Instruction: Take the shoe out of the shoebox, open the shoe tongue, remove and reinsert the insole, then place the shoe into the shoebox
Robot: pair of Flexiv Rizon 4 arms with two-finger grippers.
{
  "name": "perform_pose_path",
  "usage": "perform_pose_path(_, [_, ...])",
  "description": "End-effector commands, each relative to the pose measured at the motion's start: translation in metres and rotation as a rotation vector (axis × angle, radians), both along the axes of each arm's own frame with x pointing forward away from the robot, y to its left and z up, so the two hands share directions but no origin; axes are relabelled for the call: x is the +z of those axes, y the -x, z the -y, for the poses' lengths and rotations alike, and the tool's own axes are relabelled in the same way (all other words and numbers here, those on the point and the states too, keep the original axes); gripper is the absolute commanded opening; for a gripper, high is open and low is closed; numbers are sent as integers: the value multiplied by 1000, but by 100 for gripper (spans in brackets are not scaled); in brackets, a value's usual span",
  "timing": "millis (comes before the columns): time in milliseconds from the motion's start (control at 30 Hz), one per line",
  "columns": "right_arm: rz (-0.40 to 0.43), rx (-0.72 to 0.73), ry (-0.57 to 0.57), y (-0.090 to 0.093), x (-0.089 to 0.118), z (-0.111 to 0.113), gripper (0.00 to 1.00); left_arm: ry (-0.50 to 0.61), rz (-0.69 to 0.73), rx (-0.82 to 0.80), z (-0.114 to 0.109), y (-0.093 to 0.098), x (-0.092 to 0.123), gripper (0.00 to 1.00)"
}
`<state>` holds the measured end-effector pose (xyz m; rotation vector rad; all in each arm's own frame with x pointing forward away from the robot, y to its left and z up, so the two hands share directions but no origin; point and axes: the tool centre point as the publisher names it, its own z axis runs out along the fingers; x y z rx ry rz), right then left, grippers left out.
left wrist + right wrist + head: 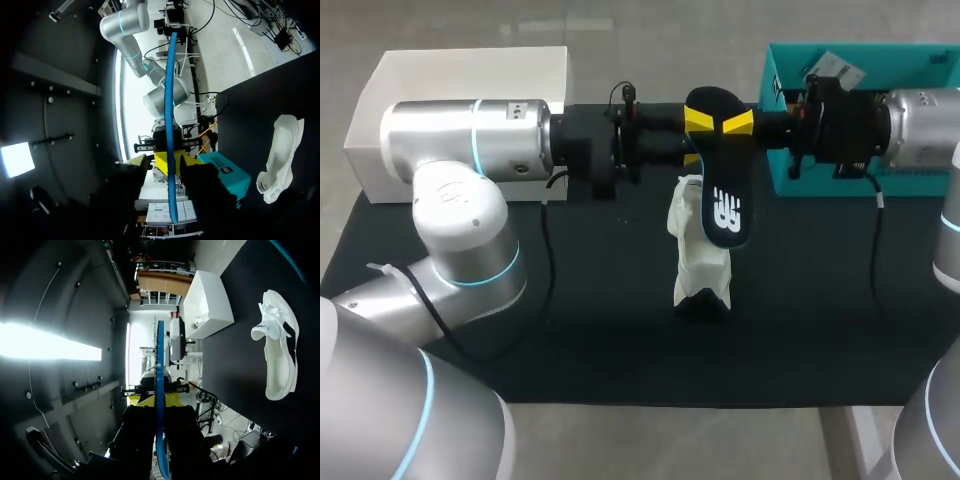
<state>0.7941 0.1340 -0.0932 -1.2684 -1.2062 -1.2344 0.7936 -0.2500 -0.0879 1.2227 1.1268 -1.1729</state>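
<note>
1. Where the two arms met above the middle of the table, the right gripper (740,122) (160,412) was clamped on the insole (725,190) (159,355), with its dark fingers pressed to both faces in the right wrist view.
2. The left gripper (698,125) (167,172) faced it from the other side. Its fingers stood apart with the insole (170,100) between them and a gap showing beside it, so it gripped nothing.
3. The insole was black with a white mark. It was held up in the air, its length running toward the near edge. Each wrist view showed it edge-on as a thin blue strip.
4. The white shoe (698,255) (280,150) (277,355) lay on the mat (570,320) well below the insole, outside both boxes.
5. The black mat covered the table. A white box (390,110) (207,305) sat at its far left corner and a teal box (785,180) (222,170) at its far right.
6. The right arm (910,125) hid part of the teal box, but some of its inside could be seen. The left arm (460,140) covered the white box's near wall. The insole overlapped the shoe in the head view, but the two did not touch. The shoe's near end sat in shadow.
</note>
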Motion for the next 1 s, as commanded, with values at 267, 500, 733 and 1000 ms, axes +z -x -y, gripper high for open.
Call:
perform_pose_path(267, [8, 2, -7, 0, 2, -3, 0, -6, -3, 13, 3, 1, -7, 15])
perform_pose_path(500, [13, 1, -12, 0, 3, -4, 0, -7, -7, 15, 6, 5, -9, 7])
perform_pose_path(733, [13, -2, -14, 2, 3, -4, 0, -5, -14, 13, 8, 7, -11, 0])
perform_pose_path(1000, [9, -28, -23, 3, 0, 2, 100, -2, -34, 14, 7, 9, -12, 0])
